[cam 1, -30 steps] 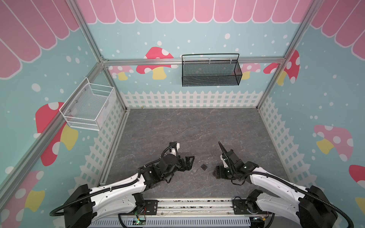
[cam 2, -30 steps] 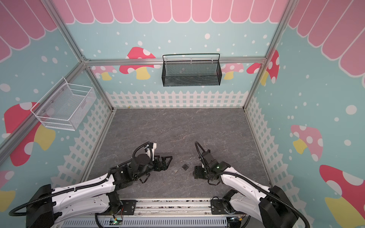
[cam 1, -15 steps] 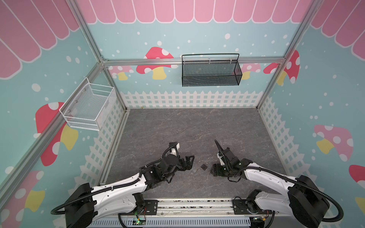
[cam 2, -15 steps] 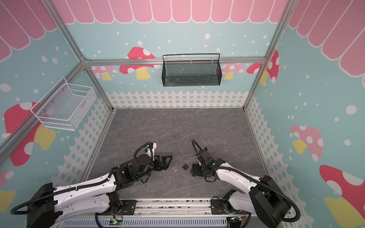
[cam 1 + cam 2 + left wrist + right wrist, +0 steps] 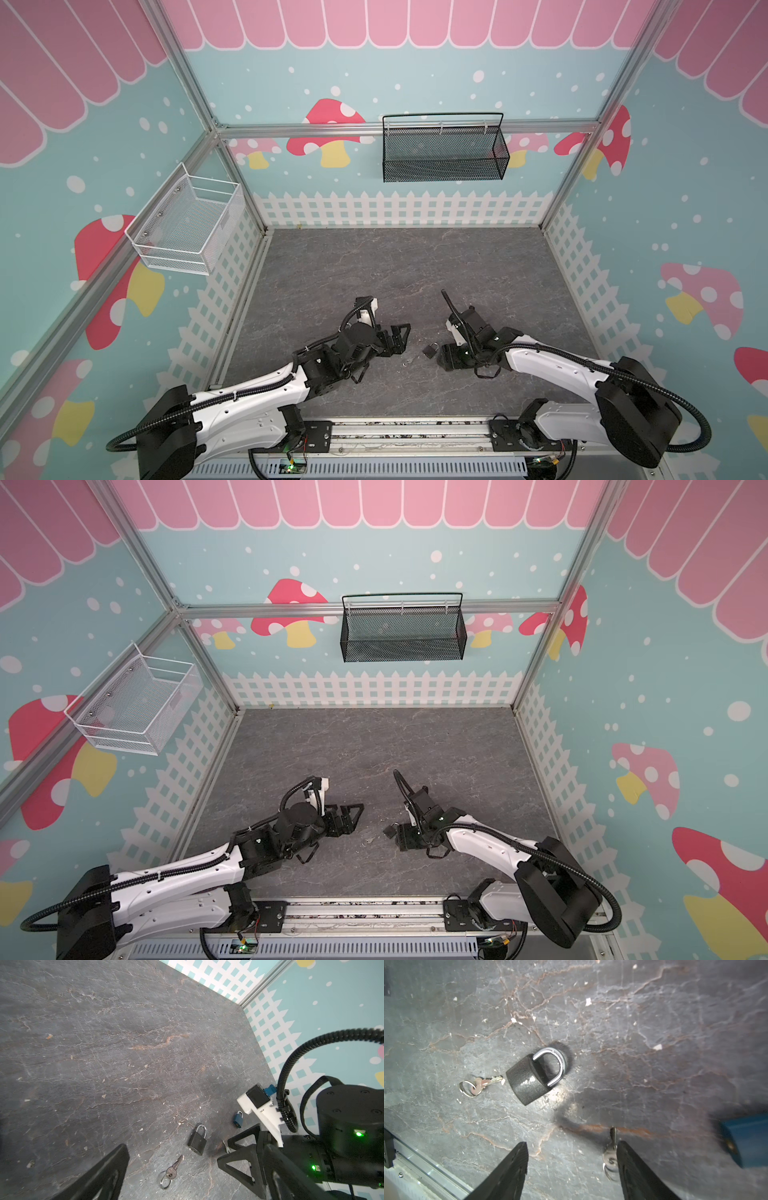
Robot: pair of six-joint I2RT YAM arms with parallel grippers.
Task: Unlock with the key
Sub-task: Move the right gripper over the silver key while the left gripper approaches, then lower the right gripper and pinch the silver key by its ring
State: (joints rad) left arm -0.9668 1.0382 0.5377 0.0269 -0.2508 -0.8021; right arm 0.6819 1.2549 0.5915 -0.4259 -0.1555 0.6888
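The black padlock (image 5: 532, 1079) was seen lying flat on the grey floor (image 5: 395, 270) between the 2 arms, a ringed key (image 5: 477, 1085) just beside its base. The right gripper (image 5: 572, 1145) was held open low over the floor, a 2nd key (image 5: 610, 1153) just beside 1 finger. The left gripper (image 5: 400, 340) was spread wide, gripping nothing.

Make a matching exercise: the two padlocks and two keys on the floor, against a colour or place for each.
1 black padlock
2 blue padlock
3 copper-toned key
4 silver key

A beside one finger of the right gripper
B dark grey body
C tip toward the black padlock
D partly outside the right wrist view

Pairs: 1-B, 2-D, 3-C, 4-A
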